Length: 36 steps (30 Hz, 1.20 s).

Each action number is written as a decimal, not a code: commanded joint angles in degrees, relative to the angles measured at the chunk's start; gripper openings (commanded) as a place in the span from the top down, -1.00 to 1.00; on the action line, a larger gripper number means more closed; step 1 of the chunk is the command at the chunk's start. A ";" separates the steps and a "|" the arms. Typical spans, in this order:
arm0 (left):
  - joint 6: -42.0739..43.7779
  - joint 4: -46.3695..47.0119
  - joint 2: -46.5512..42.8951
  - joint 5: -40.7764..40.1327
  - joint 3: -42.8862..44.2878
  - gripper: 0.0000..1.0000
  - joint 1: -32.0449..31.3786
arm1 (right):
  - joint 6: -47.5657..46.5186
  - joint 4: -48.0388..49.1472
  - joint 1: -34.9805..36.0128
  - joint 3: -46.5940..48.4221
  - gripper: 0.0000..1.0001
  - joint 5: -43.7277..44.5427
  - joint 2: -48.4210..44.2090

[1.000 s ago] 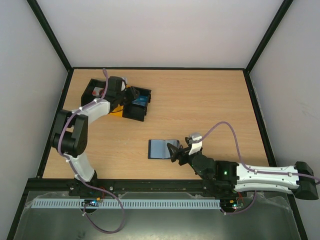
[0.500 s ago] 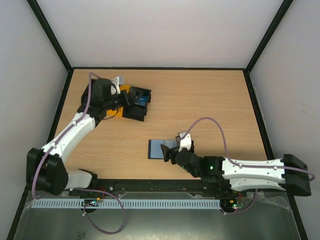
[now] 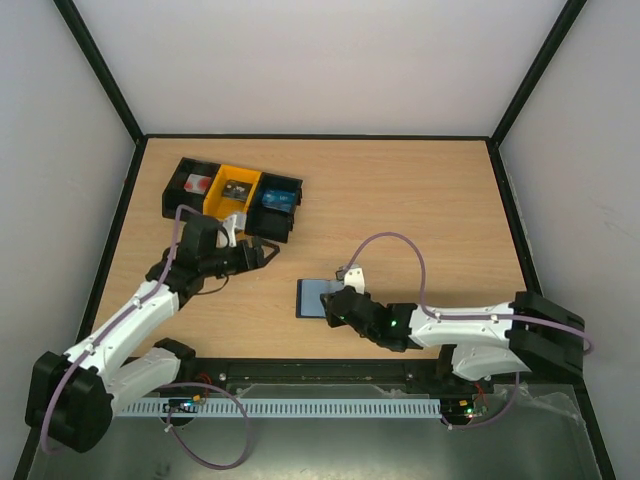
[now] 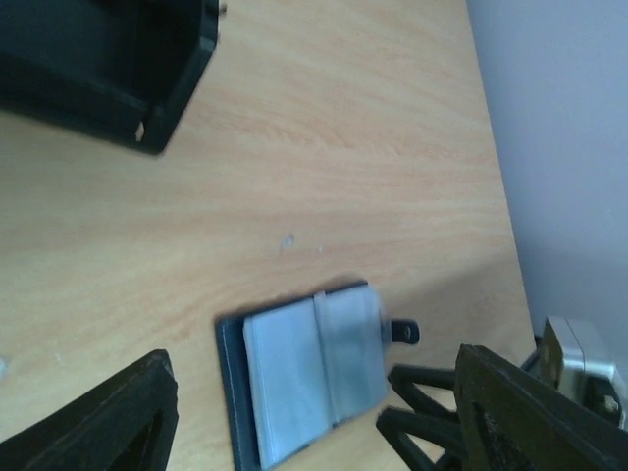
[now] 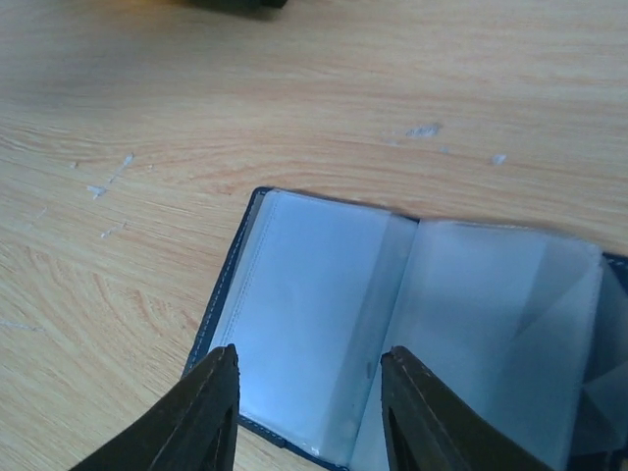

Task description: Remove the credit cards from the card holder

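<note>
The card holder (image 3: 316, 297) lies open on the table, black-edged with pale grey-blue pockets (image 5: 324, 314). No card shows in those pockets. My right gripper (image 3: 336, 305) is low over its right half, jaws partly open (image 5: 312, 351) astride the left pocket page, gripping nothing that I can see. My left gripper (image 3: 263, 250) hangs open and empty between the bins and the holder, looking down at the holder (image 4: 299, 378) with its fingers wide apart (image 4: 312, 358). A bright blue credit card (image 3: 279, 198) lies in the right-hand black bin.
A row of bins stands at the back left: a black one (image 3: 190, 184) with a red-and-white item, a yellow one (image 3: 236, 188), and another black one on the right (image 3: 272, 224). One black bin's corner (image 4: 147, 88) shows in the left wrist view.
My left arm drew back from the bins toward the holder, its gripper now open and empty. My right gripper slid left onto the holder, and its jaws narrowed.
</note>
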 commanded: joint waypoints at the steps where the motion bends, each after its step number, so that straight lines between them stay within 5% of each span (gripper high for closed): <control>1: -4.54 4.51 -2.50 1.93 -4.50 -0.50 -2.16 | 2.69 4.82 -1.46 1.30 0.24 -3.07 4.15; 19: -19.28 29.43 4.06 1.08 -18.46 -0.24 -10.95 | 5.43 7.64 -4.21 1.93 0.43 -4.35 15.80; 29: -24.44 42.06 13.75 -0.10 -20.37 -0.09 -15.30 | 5.68 11.75 -4.30 -1.69 0.89 -5.26 16.29; 36: -24.58 45.56 20.65 -1.82 -19.37 -0.09 -16.45 | 5.97 16.51 -4.27 -4.49 0.92 -6.65 15.62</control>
